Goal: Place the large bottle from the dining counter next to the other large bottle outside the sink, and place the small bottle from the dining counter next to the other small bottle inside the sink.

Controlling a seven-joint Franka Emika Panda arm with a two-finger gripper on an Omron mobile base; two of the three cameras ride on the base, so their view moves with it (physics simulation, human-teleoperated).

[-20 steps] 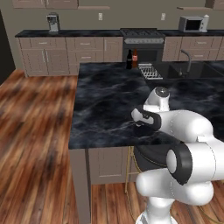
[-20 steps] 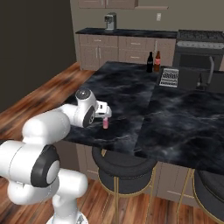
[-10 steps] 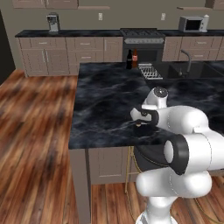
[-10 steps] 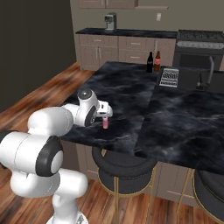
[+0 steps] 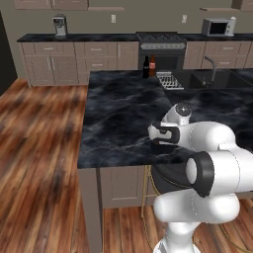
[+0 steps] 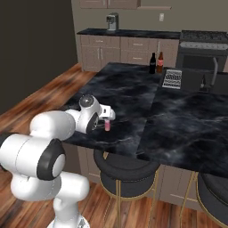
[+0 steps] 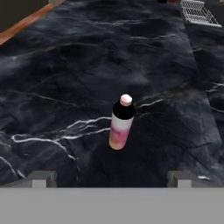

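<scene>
The claw (image 7: 111,177) is spread wide, its two grey fingertips (image 7: 43,178) standing far apart at either side of the hand view with nothing between them. It hangs low over the near part of the tabletop (image 6: 133,98), held level and pointing along the surface toward the small pink bottle (image 7: 121,122), which stands just ahead of it, untouched. The white arm is folded tight: the bulky shoulder and elbow sit at the tabletop's near edge, and the forearm reaches a short way in over the stone, the wrist bent so the hand lies nearly flat.

The pink bottle (image 6: 107,126) is upright, a rounded cylinder with a pale pink body, a dark band at the shoulder and a small light cap. It rests on glossy black marble streaked with thin white veins, carried on a taupe panelled base.

At the far end of the tabletop stand two tall narrow-necked bottles side by side, touching or nearly so: the dark bottle (image 6: 152,63) on the left and the brown bottle (image 6: 160,63) with a reddish band on the right. Just right of them lies a wire dish rack (image 6: 172,79), and beyond it the black sink (image 5: 202,80) with its curved dark faucet (image 5: 212,67). Round black stools (image 6: 127,169) with brass legs stand below the near edge, on a wooden plank floor (image 5: 39,128).
</scene>
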